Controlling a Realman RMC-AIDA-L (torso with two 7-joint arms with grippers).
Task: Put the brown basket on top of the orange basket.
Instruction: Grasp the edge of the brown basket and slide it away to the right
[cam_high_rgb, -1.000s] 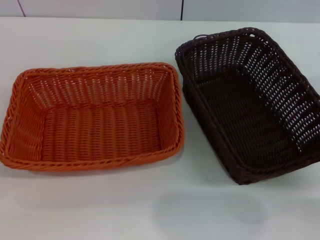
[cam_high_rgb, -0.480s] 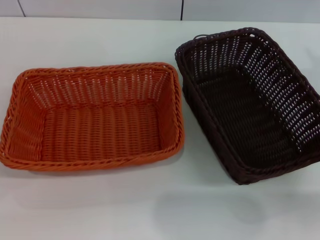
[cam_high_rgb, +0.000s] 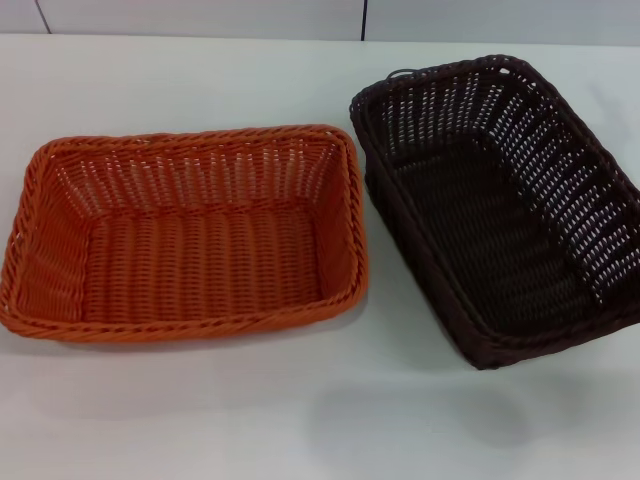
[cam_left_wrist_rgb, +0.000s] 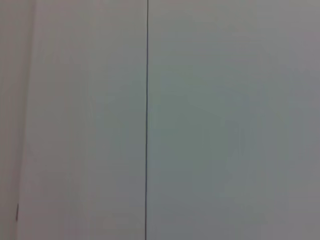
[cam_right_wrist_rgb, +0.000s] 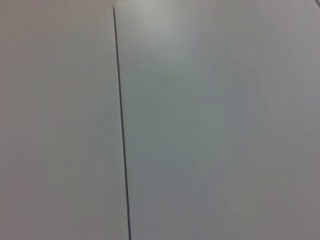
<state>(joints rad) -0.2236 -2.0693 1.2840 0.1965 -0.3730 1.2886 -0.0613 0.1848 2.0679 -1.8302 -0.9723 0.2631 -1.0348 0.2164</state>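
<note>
Neither gripper shows in any view, so the state of the fingers cannot be told. Both wrist views face only a plain pale panel (cam_left_wrist_rgb: 225, 120) crossed by one thin dark seam (cam_left_wrist_rgb: 146, 120).

In the head view the two baskets sit on a white table (cam_high_rgb: 200, 420), each resting on its base, open side up and with nothing inside. The orange basket (cam_high_rgb: 185, 320) lies on the robot's left, its long side running across the view. The brown basket (cam_high_rgb: 480, 345) lies on the robot's right, turned at an angle so that one corner points away toward the far edge of the table. Their far corners are just beside each other with a narrow strip of table between them; they do not touch. No brand, label or writing can be read on either basket or on the table.
</note>
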